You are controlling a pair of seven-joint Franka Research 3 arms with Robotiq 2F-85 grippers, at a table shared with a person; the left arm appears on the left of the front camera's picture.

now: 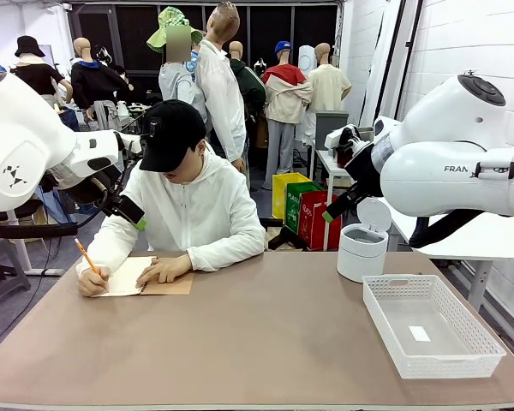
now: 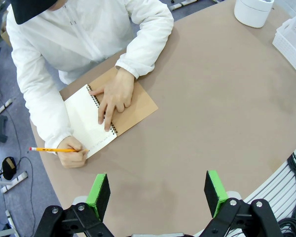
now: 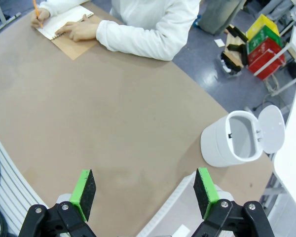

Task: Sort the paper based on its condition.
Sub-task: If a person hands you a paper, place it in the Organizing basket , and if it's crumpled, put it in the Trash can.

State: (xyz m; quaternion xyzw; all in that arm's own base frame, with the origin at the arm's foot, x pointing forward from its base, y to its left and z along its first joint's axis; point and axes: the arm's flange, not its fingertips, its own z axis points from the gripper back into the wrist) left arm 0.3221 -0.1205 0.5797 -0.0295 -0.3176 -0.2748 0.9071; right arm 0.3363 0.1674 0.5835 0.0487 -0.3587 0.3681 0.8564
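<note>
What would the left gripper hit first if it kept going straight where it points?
The left gripper would probably meet the bare table first, just beside the person's notebook; depth is unclear.

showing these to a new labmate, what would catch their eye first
First, the person in a white hoodie and black cap at the far side of the brown table, toward the robot's left, writing with an orange pencil in a spiral notebook with a brown cover. Next, on the robot's right, the round white bin with its lid flipped open and, nearer the camera, the white plastic mesh basket.
</note>
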